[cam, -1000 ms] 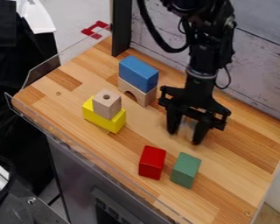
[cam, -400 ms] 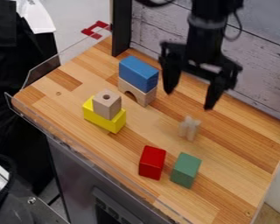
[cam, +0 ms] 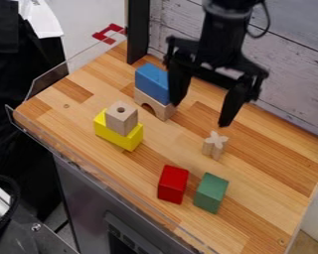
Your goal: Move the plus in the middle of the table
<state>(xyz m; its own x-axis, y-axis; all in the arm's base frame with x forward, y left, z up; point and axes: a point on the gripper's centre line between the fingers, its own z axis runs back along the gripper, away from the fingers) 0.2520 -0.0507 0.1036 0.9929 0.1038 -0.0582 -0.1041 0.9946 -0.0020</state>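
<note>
The black gripper (cam: 200, 115) hangs over the back part of the wooden table (cam: 271, 198), its two fingers spread wide with nothing between them. Below and to the right of its fingertips, a small pale wooden plus (cam: 215, 145) stands upright on the table, right of the middle and behind the red and green blocks. The gripper does not touch it. The left finger covers part of the blue block (cam: 152, 79).
The blue block rests on a wooden arch (cam: 163, 110). A wooden cube (cam: 121, 120) sits on a yellow block (cam: 130, 141) at left. A red block (cam: 172, 184) and a green block (cam: 210, 192) stand toward the front.
The gripper has risen from around the plus, opened wider and shifted back and left, most recently a little left. The plus stands uncovered on the table.
</note>
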